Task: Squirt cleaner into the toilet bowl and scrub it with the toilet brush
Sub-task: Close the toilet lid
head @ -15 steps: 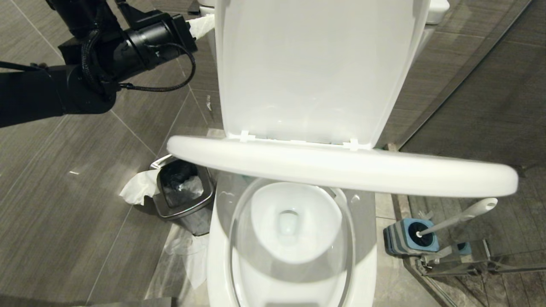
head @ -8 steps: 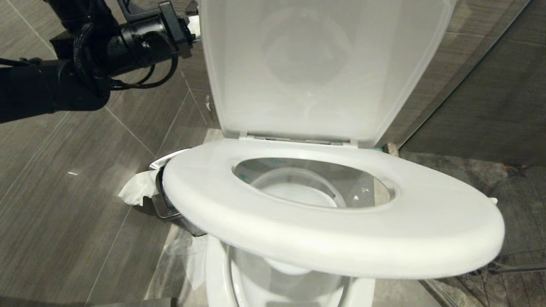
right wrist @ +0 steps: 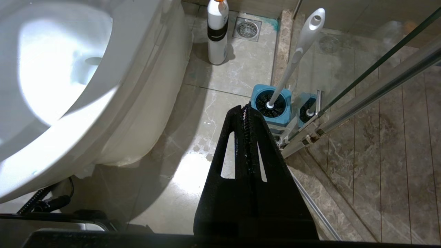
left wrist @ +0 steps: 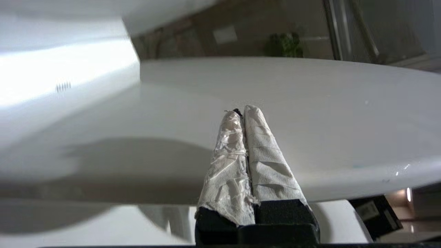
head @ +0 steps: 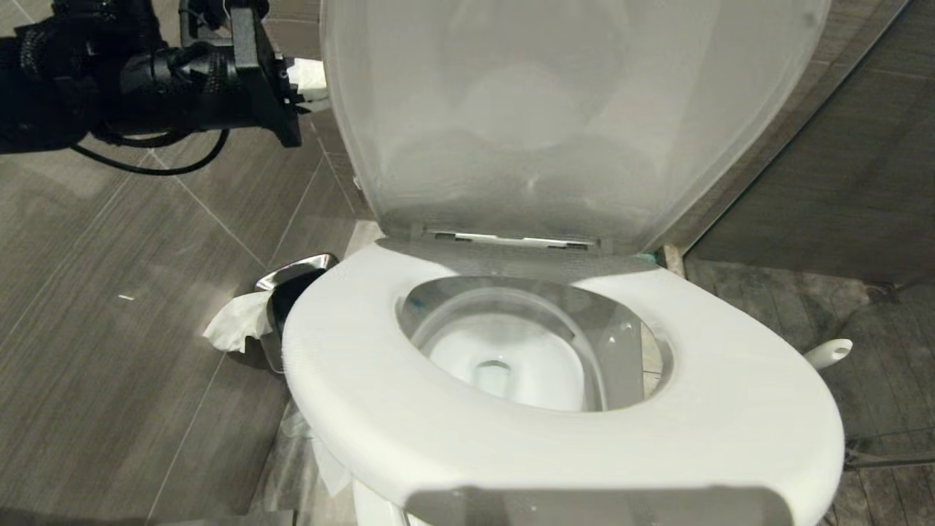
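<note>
On the grey tiled floor (head: 131, 307) the toilet bowl (head: 511, 358) stood central, the toilet brush (right wrist: 293, 58) in its blue holder (right wrist: 270, 103) at three o'clock, left gripper (left wrist: 241, 112) closed empty at ten o'clock, right gripper (right wrist: 245, 107) closed empty.

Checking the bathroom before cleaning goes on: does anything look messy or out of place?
Yes. Crumpled tissue hangs out of the steel bin left of the toilet, and more paper lies on the floor by its base. The brush sits properly in its holder.
</note>
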